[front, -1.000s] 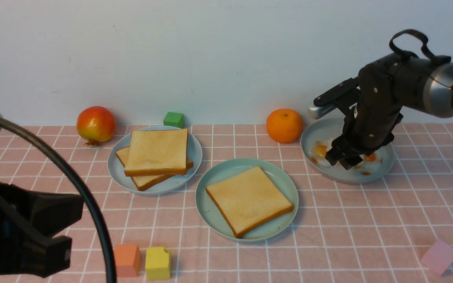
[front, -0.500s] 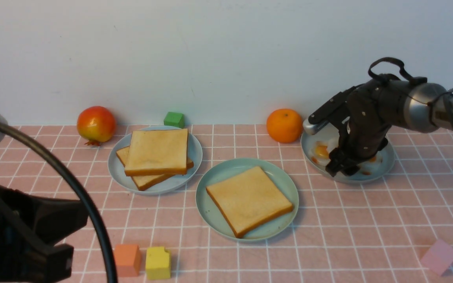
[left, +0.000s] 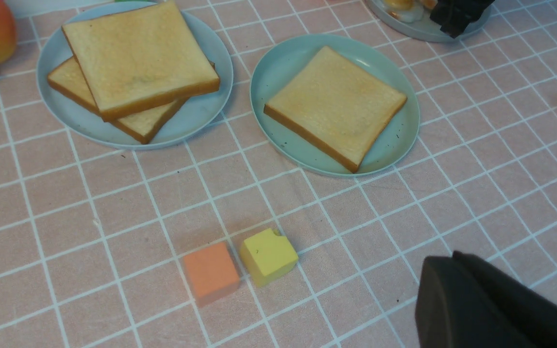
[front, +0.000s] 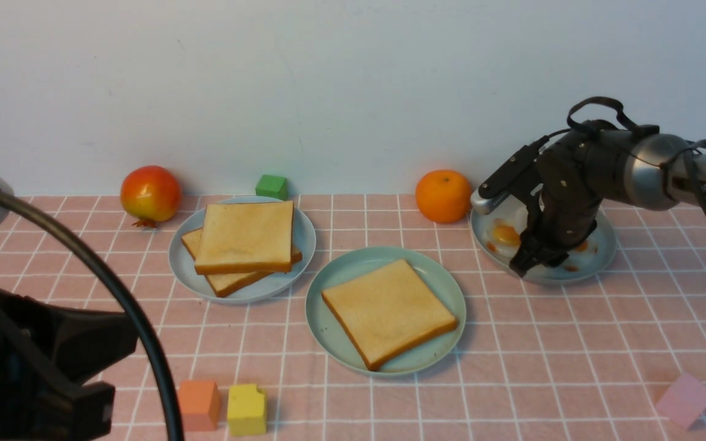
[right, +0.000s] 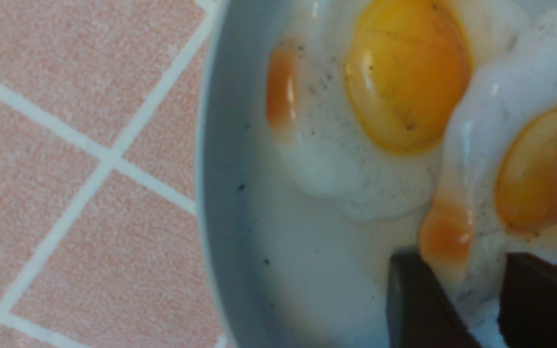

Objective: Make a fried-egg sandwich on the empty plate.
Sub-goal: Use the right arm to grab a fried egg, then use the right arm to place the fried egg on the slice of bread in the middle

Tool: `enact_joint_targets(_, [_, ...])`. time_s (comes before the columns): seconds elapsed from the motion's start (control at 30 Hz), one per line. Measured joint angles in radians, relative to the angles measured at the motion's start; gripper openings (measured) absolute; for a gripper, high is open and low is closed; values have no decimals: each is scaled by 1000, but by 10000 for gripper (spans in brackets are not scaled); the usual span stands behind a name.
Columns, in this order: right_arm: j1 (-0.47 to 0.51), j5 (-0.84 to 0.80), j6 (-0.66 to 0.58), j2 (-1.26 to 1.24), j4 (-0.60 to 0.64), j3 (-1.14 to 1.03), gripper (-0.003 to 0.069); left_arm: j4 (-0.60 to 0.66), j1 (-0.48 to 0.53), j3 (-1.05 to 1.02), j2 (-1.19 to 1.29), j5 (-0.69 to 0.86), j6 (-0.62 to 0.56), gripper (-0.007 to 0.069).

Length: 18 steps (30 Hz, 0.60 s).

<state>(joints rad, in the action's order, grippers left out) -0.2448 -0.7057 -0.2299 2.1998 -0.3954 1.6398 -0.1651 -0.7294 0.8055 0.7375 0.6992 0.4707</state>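
Right hand (right: 472, 290) straddles a fried egg (right: 462, 217), jaws narrowed; bottom toast (front: 391, 313) is plated, egg and top slice remaining.

Plain pale wall (front: 353, 92), bluish-white, spans the whole back of the front view, a few faint small marks on it. In front of it lies a tabletop (front: 549, 392) covered in a dull pink square-tile pattern, thin whitish lines crossing in a grid, fine mottling in the pink up close. Light on wall and tabletop is soft, rather cool.
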Motion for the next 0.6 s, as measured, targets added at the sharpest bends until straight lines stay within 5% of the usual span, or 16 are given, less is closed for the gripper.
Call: enact_joint_targets(0.6, [-29,-57,-7,-74,-2,0,91,23,0,0,0,0,-50,12])
